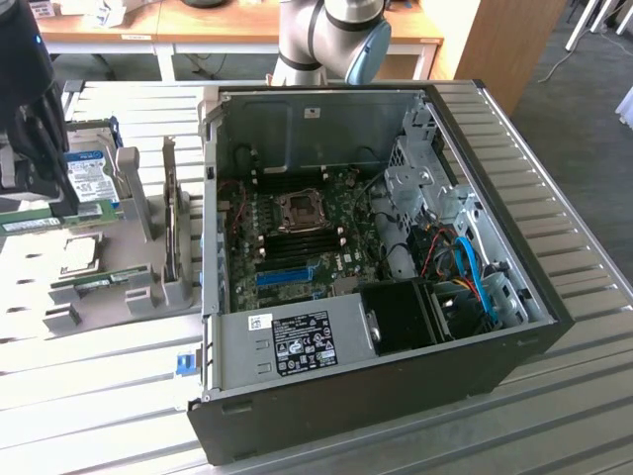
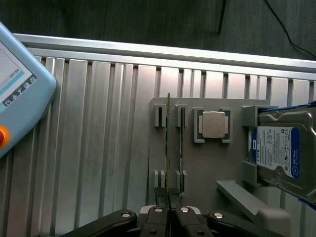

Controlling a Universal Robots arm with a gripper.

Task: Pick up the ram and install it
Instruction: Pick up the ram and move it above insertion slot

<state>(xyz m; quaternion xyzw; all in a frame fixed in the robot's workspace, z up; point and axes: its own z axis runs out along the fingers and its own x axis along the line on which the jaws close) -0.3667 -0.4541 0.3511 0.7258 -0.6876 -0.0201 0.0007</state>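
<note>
Gripper (image 2: 170,211) fingers pressed nearly together, pinching the ram (image 2: 168,148), seen edge-on, in line w/ a slot of the grey holder (image 2: 232,163) on the slatted desk (image 2: 89,148); can't tell if it's lifted clear. 2nd stick (image 2: 181,143) sits in the slot just beside. Processor (image 2: 215,124) & hard drive (image 2: 279,148) are on the same holder. Open PC case (image 1: 396,247) is beside the holder, toward the exterior view's right.

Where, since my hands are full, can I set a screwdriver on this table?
Bare ribbed table: the exterior view's lower left by the grey parts holder; the exterior view's right of the computer case; between holder and teach pendant. Crowded: the holder, where the gripper clamps the ram.
</note>
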